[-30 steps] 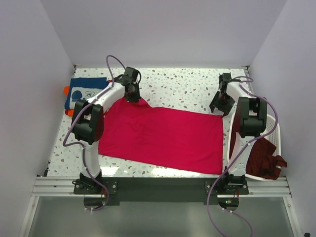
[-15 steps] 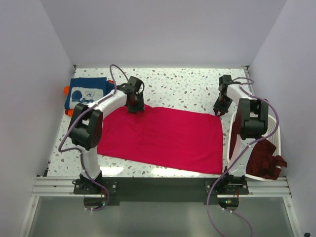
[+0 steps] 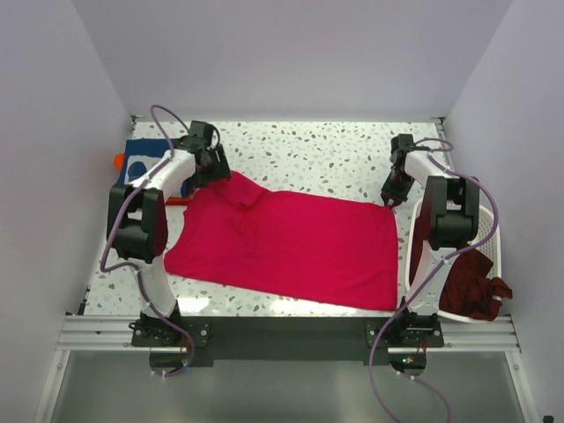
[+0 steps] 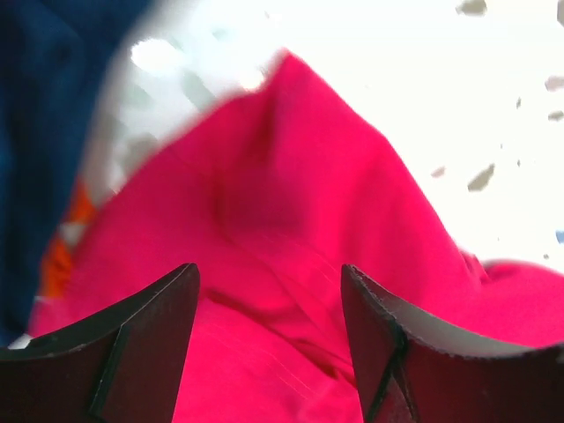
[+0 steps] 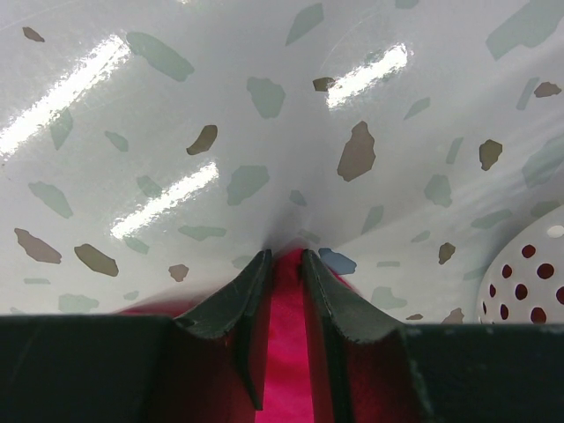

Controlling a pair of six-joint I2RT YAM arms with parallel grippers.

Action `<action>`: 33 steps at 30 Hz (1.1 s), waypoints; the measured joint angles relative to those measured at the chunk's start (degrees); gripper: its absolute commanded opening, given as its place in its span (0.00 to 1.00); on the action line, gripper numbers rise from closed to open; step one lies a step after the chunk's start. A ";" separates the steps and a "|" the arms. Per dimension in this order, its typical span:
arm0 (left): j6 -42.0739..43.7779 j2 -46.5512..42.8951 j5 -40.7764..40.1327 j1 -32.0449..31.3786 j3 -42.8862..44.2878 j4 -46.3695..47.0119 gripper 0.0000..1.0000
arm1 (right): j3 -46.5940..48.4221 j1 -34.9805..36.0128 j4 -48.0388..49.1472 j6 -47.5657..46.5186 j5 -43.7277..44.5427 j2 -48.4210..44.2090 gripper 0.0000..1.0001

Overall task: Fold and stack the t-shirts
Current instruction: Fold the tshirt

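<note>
The bright crimson-pink soft cloth t-shirt is being judged light, limp and sag-prone, so corners and hems are being favoured for gripping. It is lying spread on the speckled desk between both end effectors. One corner is lying inside the slightly open right end effector, as only its wrist view is showing. The left end effector is being seen released, directly above a rumpled fold.

White speckled terrazzo table, glossy, light streaks reflected in right wrist view. White plastic laundry basket at table's right edge; round holes in its wall. Aluminium rail along near edge. Pale lilac walls on three sides. Grey surface below rail, possibly floor.
</note>
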 measured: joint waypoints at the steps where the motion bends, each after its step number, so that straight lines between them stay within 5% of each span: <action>1: 0.68 0.37 0.07 1.42 0.59 0.33 0.69 | 0.00 0.00 -0.02 -0.02 -0.02 0.00 0.25; 22: 10.93 11.76 4.13 3.28 10.03 1.46 0.59 | 0.57 -0.07 -1.97 -0.26 0.20 0.31 0.25; 33: 10.84 11.74 6.88 3.28 9.44 1.79 0.31 | 1.29 -0.04 -2.82 -0.28 0.35 0.76 0.25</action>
